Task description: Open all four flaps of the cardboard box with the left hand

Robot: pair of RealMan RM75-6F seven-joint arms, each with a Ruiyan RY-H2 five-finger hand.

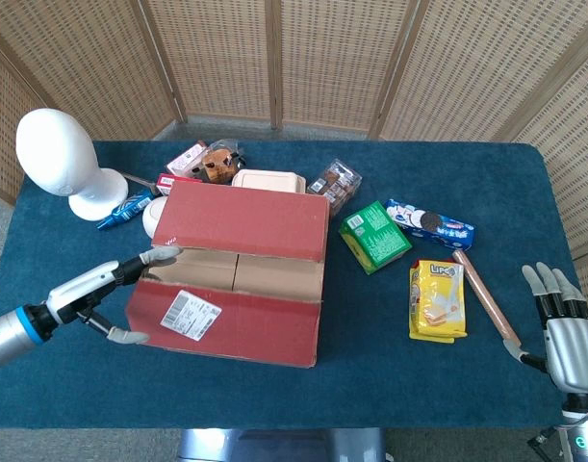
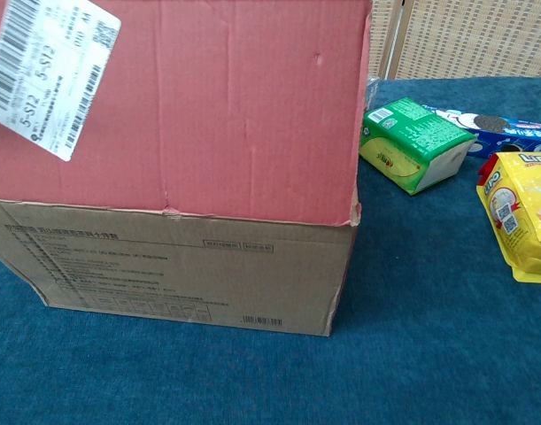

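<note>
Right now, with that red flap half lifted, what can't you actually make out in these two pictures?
- Inside of the cardboard box: head view shows only the two inner flaps, which are shut over it.
- Left hand: absent from the chest view, where the raised red flap fills the upper left.
- Shipping label: cut off by the chest view's edges; print too small in head view.
- Items behind the box: partly hidden by its far flap.
</note>
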